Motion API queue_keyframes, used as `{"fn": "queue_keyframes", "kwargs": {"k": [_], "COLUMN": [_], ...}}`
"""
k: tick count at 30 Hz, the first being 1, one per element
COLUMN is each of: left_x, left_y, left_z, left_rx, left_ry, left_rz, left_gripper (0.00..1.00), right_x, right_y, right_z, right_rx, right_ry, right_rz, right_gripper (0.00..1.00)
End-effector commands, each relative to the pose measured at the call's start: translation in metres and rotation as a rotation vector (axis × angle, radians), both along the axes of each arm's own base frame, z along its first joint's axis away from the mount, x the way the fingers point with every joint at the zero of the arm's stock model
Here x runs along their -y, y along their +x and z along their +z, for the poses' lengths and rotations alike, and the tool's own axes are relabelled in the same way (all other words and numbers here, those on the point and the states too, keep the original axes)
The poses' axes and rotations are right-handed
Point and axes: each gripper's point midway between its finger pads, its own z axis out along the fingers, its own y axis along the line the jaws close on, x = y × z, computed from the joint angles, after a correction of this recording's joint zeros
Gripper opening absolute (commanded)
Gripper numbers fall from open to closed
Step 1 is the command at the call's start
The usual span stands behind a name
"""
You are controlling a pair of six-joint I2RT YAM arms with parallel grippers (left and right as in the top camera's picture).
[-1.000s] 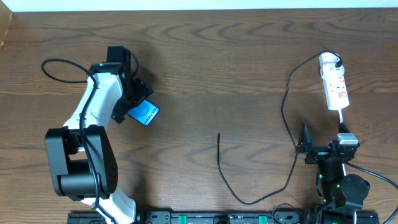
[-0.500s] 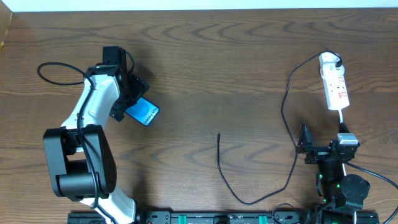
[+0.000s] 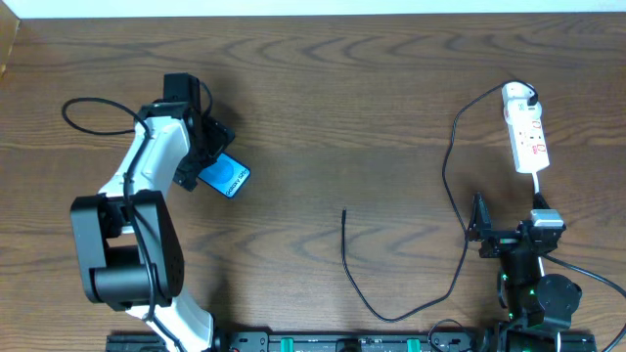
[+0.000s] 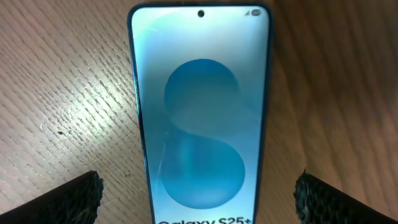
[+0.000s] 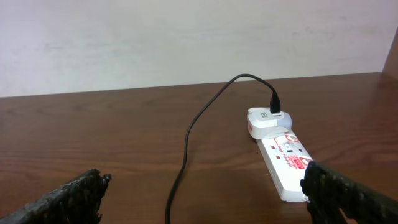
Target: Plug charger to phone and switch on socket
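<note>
Overhead: shows phone point(image 3: 226, 177) on desk point(image 3: 313, 98) under left jaws, charger point(image 3: 343, 244) tip loose mid-desk, socket point(image 3: 528, 137) far right. Left wrist: shows left jaws spread wide astride phone point(image 4: 202, 124), not gripping. Right wrist: shows right jaws wide apart, empty, facing socket point(image 5: 283, 158)

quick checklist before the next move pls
1. left end effector open, fingers either side of the phone, not touching: ok
2. phone flat, screen up: ok
3. phone's charging port clear: cannot tell, bottom edge out of view
4. charger tip lying free on the table, nothing holding it: ok
5. charger seated in the white plug at the socket: ok
6. right end effector open and empty: ok
</note>
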Motion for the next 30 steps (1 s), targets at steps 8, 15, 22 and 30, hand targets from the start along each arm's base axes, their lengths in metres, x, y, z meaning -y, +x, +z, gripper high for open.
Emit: {"fn": "queue_keyframes", "kwargs": {"k": [8, 15, 22, 30], "left_x": [-0.003, -0.004, -0.004, -0.004], "left_y": [-0.001, 0.001, 0.004, -0.001], "left_z": [-0.016, -0.021, -0.021, -0.030], "left_rx": [-0.017, -0.018, -0.009, -0.010], "left_ry": [0.007, 0.014, 0.014, 0.014], "left_rz": [0.014, 0.015, 0.016, 0.016], "left_gripper": [0.98, 0.98, 0.98, 0.98], "right_x": [-0.001, -0.001, -0.001, -0.001], "right_y": [0.000, 0.000, 0.000, 0.000], "right_z": [0.000, 0.000, 0.000, 0.000], "right_rx": [-0.001, -0.001, -0.001, -0.001], "right_ry": [0.012, 0.012, 0.012, 0.012], "right_rz": [0.001, 0.001, 0.001, 0.001], "right_gripper": [0.99, 0.99, 0.99, 0.99]}}
